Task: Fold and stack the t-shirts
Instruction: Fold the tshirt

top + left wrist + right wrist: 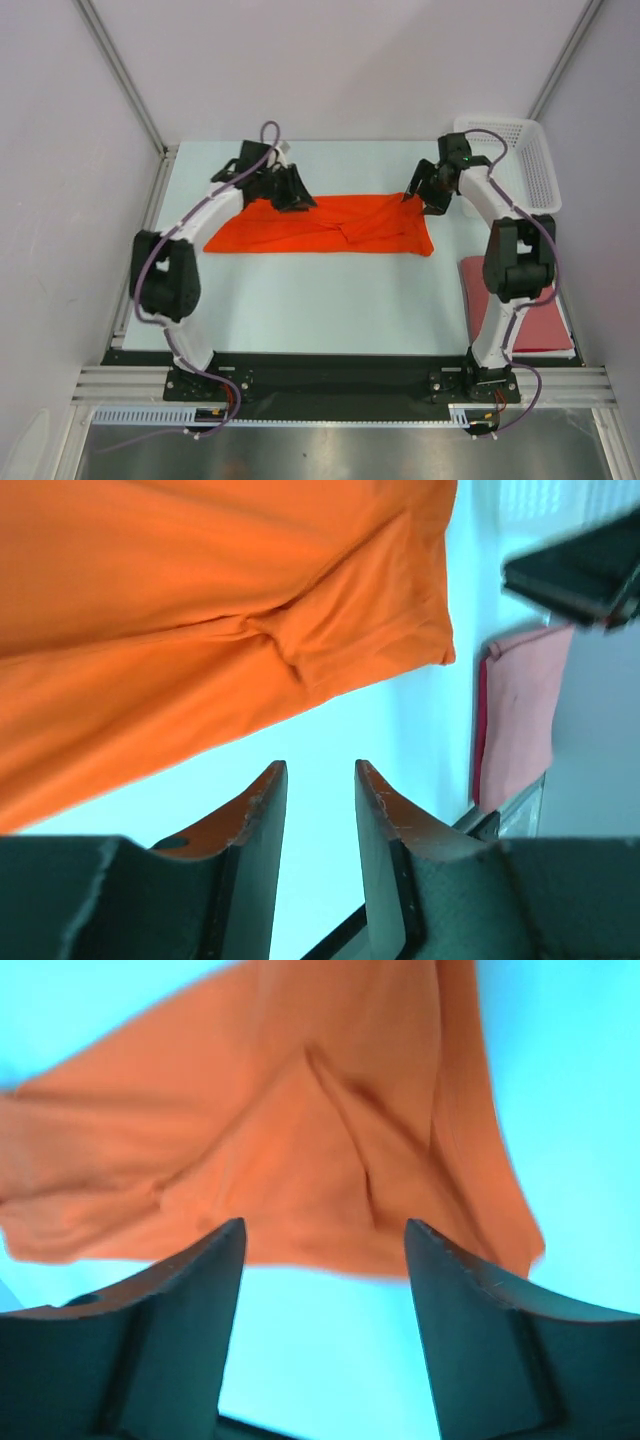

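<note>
The bright orange t-shirt [320, 226] lies spread in a long band across the far half of the table, with a twisted fold near its right end. It fills the top of the left wrist view [200, 610] and of the right wrist view [290, 1150]. The brick-red t-shirt [520, 305] lies folded at the near right, partly behind the right arm, and shows in the left wrist view [515, 720]. My left gripper [290, 195] hovers over the middle of the orange shirt's far edge, jaws apart and empty [315, 770]. My right gripper [420, 197] hovers at its far right edge, open wide and empty [325, 1225].
A white lattice basket [530, 160] stands at the far right corner, just behind the right arm. The pale table [320, 300] ends in metal rails at left, right and near edges. Grey walls enclose the space.
</note>
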Controlling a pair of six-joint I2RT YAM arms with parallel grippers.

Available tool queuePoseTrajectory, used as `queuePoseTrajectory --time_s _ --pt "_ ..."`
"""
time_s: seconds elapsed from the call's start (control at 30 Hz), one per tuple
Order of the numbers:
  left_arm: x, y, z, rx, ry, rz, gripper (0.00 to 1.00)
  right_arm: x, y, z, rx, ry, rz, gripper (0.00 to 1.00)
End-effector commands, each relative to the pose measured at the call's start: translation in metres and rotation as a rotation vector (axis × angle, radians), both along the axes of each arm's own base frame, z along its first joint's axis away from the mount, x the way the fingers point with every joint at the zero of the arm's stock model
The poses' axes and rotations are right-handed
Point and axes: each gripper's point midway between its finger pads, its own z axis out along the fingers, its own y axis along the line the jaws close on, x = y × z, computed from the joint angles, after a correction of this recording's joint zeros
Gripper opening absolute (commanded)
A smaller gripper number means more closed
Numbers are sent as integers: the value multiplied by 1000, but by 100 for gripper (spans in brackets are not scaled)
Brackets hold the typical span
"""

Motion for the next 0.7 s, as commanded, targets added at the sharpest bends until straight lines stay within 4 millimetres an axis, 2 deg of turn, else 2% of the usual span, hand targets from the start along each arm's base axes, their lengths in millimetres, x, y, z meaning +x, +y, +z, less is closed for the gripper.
queuePoseTrajectory --time_s 0.0,0.03,0.07,0.1,0.13,0.17,0.2,0.23,0.27,0.3,0.33,0.37,0.5,0.67 --pt "-14 53 14 77 -50 121 39 -22 -4 28 34 -57 -78 72" --pt "-27 67 15 89 -49 162 39 -42 0 22 76 -26 -121 74" --pt "-27 87 12 122 -48 230 39 -43 3 27 108 -54 -141 75" --pt "-40 99 -1 145 -10 261 39 -62 8 22 141 -30 -183 76" --pt "-46 109 9 143 -30 300 39 -67 11 24 157 -40 -197 77" --pt "-50 123 9 156 -33 343 39 -70 13 24 160 -60 -217 78" --pt "-61 135 -4 195 -5 381 38 -76 15 24 168 -65 -239 79" --pt "-66 144 -4 207 -6 413 38 -91 15 18 175 -61 -281 79" --pt "-72 150 7 204 -46 434 38 -93 16 17 191 -79 -307 79" --pt "-77 156 6 221 -49 454 38 -97 15 15 206 -82 -335 80" --pt "-85 159 -1 233 -35 464 38 -112 13 0 225 -49 -382 80" --pt "-90 163 2 236 -46 476 38 -110 13 1 244 -77 -393 80" --pt "-110 170 -9 250 -29 486 38 -111 8 -17 235 -113 -413 79" --pt "-119 176 -16 264 -28 486 38 -105 8 -40 275 -131 -425 75"
